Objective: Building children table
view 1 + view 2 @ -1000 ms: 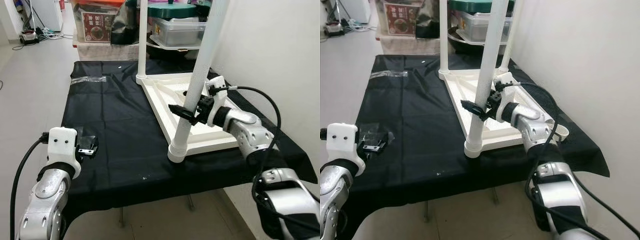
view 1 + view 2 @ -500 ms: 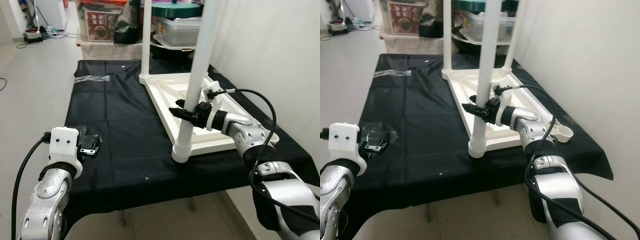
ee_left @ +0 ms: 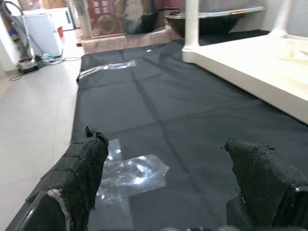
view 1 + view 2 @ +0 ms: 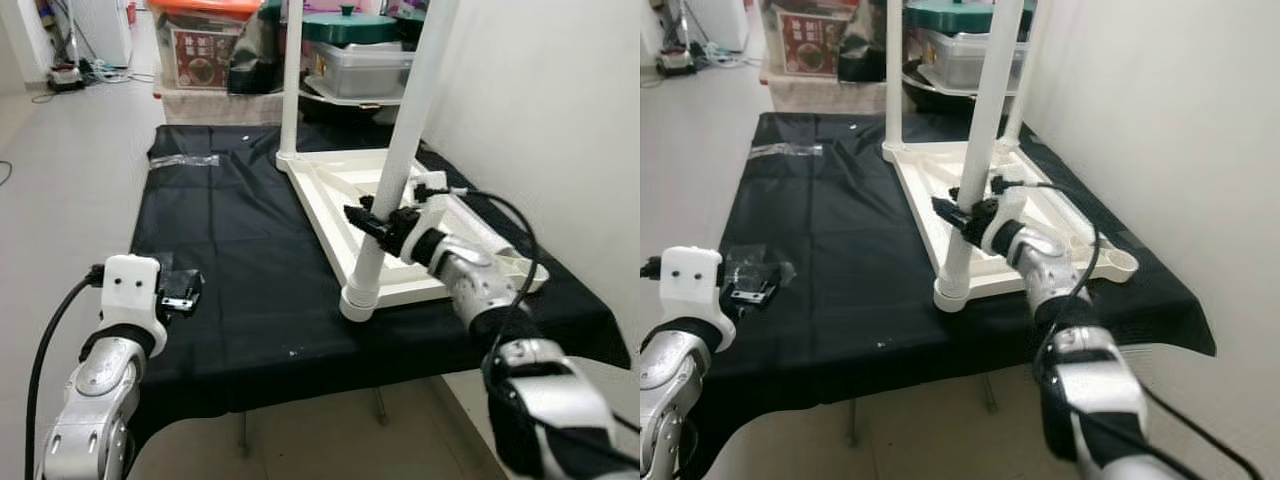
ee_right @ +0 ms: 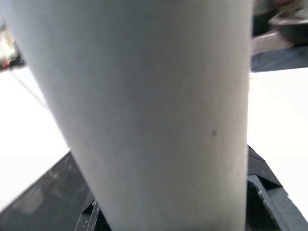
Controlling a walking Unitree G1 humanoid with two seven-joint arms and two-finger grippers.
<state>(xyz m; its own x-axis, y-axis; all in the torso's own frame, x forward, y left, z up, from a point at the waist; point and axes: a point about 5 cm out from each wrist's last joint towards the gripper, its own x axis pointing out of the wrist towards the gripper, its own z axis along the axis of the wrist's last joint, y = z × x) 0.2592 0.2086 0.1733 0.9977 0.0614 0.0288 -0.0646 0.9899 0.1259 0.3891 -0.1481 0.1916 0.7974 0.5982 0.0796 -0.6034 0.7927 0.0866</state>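
Left gripper [image 3: 163, 192] held wide open over clear tape [image 3: 127, 173] on the black cloth [image 4: 250, 250], white table top [image 4: 340, 190] laid upside down right of it, near white leg [image 4: 385, 215] stood up, squeezed by the right gripper [image 4: 372, 225].

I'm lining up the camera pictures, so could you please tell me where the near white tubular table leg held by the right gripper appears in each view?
Left eye view: near white tubular table leg, right of centre, rising from the tabletop corner.
Right eye view: centre.
Left wrist view: not visible.
Right wrist view: pale column up close.
Shared landmark: black cloth, under the upturned white tabletop; right gripper grips the leg.
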